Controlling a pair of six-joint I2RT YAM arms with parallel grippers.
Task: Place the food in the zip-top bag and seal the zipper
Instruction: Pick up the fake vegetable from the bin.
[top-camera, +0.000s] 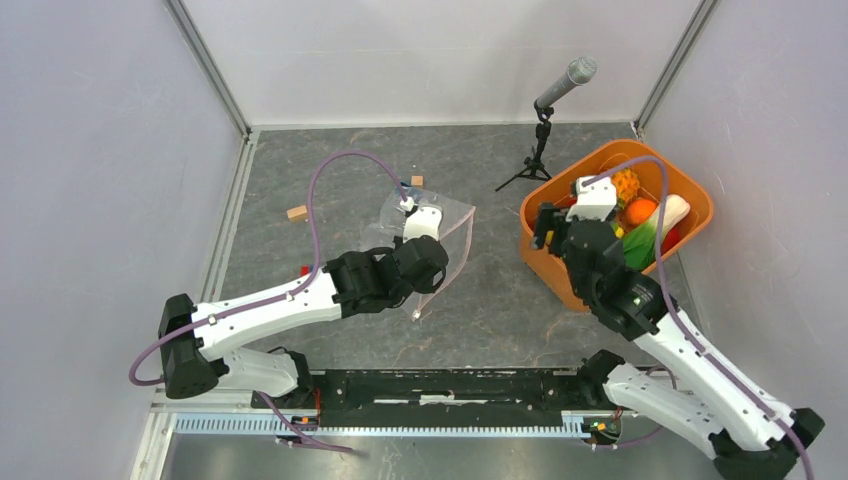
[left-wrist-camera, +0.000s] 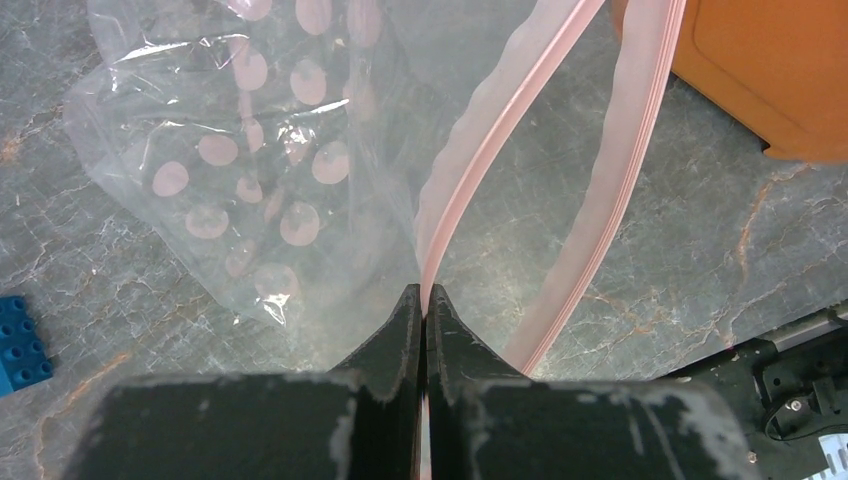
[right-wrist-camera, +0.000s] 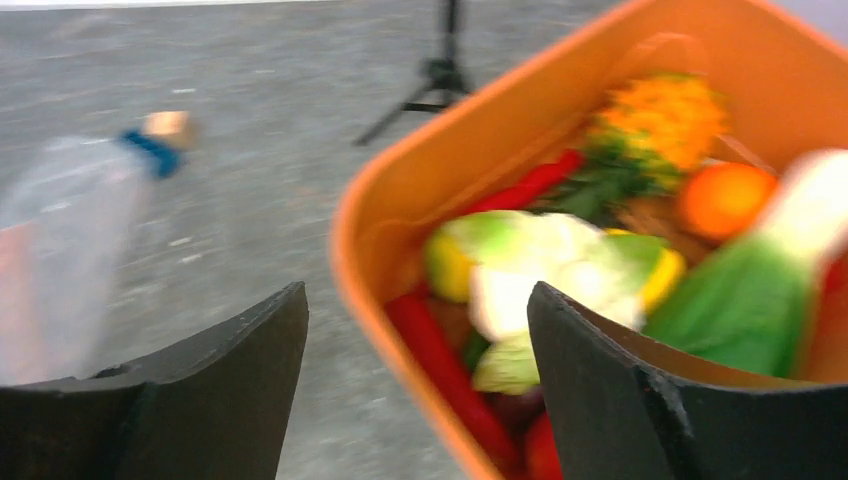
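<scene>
Bag held, basket next: my left gripper (left-wrist-camera: 425, 297), at the bottom centre of the left wrist view, is clenched on one lip of the pale pink zipper (left-wrist-camera: 500, 130). The other lip runs free just to its right, so the mouth stands parted. The zip-top bag (top-camera: 448, 222) hangs over the table just left of centre in the top view, and I can see no food inside it.

The food (top-camera: 640, 215) all sits in the orange basket (top-camera: 700, 212) at right centre of the top view — pineapple, orange, leafy greens and red pieces among it. My right gripper (right-wrist-camera: 418, 292) hangs over the basket's near-left rim (right-wrist-camera: 480, 130) with its jaws spread wide and nothing between them. That wrist view is blurred.

I judge the task barely begun, with the first pick still to come. The next move calls for bringing the right gripper down over a single piece, perhaps the pale cauliflower (right-wrist-camera: 540, 265) lying closest to its fingers. It must then close on that piece alone and carry it left to the bag's mouth, while the left holds the lip so the opening gapes.
</scene>
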